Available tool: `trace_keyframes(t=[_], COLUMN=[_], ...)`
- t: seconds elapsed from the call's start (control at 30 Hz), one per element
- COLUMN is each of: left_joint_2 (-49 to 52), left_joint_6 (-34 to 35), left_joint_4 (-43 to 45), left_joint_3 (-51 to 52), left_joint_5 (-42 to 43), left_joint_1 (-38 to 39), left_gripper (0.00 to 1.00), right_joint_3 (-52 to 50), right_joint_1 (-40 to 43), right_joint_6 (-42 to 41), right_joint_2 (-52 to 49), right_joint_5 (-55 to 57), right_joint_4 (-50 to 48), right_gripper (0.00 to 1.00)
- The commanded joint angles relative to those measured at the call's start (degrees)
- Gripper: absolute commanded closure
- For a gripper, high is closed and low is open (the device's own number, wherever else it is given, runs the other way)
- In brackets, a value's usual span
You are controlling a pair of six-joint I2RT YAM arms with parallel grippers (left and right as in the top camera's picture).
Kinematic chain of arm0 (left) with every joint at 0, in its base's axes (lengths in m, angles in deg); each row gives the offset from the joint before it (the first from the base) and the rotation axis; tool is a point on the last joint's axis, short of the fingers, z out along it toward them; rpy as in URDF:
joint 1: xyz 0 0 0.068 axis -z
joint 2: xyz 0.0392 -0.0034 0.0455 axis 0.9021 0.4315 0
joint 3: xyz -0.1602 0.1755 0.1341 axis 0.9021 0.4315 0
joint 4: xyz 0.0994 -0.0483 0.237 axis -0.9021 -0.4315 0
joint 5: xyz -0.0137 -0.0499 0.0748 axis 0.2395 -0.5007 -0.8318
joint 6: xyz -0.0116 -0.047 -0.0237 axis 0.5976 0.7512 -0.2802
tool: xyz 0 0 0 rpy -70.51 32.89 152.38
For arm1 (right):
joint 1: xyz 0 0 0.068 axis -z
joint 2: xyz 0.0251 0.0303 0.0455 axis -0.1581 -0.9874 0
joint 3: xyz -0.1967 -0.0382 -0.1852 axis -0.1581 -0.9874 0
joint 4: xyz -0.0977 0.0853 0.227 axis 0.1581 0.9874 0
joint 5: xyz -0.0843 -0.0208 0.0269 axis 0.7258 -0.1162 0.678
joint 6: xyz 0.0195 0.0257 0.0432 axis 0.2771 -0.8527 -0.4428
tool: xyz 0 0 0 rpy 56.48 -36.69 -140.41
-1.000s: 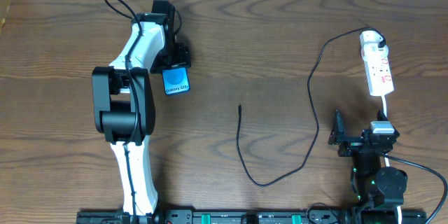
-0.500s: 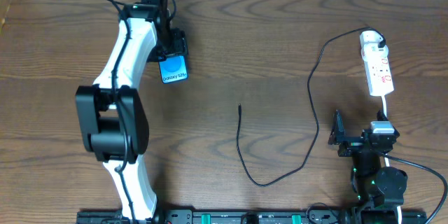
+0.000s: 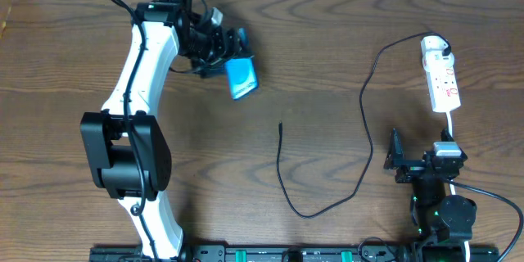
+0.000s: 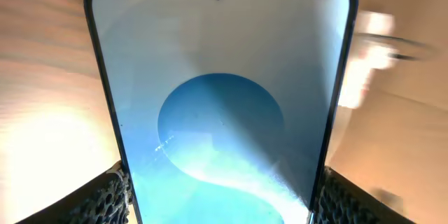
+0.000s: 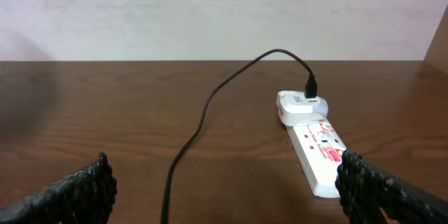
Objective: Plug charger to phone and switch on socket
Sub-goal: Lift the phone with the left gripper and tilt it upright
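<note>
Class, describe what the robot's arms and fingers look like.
Left arm: white tapered links, bulky black joints, a thin black cable along it. Right arm: mostly black, small green lights. Fingers: black pads with bumpy mesh texture.

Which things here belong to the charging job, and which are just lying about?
Job: phone, held in the left gripper; charger, its adapter on the socket.
Not of the job: only the table; the right gripper sits open, holding nothing.
</note>
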Motion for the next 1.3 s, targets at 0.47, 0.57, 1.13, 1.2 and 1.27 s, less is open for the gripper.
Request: trace_keyframes(t=[0.47, 0.57, 1.13, 1.2, 1.27], left_joint_2=[-1.8, -1.8, -1.8, -1.8, -1.8], left_joint_6=[47.0, 49.8, 54.9, 54.9, 54.9], left_joint_4=[-0.6, -0.6, -0.6, -0.6, -0.6], left_joint_3=[-1.2, -1.2, -1.2, -1.2, -1.2], left_joint_5=[36.0, 39.0, 45.3, 45.3, 45.3], left_joint_1=[-0.1, -0.1, -0.1, -0.1, -0.1], left_gripper=[0.93, 0.93, 0.93, 0.93, 0.93], right_joint_3=[-0.1, -0.1, -0.1, -0.1, -0.1], right_joint_1=[-0.9, -0.9, -0.9, -0.9, -0.9], right_joint_6=[-0.8, -0.8, -0.8, -0.8, -0.8], right_joint_2=[0.3, 0.3, 0.3, 0.3, 0.3], right_joint_5=[0.3, 0.3, 0.3, 0.3, 0.3], right_joint_4=[0.3, 0.3, 0.3, 0.3, 0.3], right_gripper=[0.01, 0.01, 0.01, 0.01, 0.01])
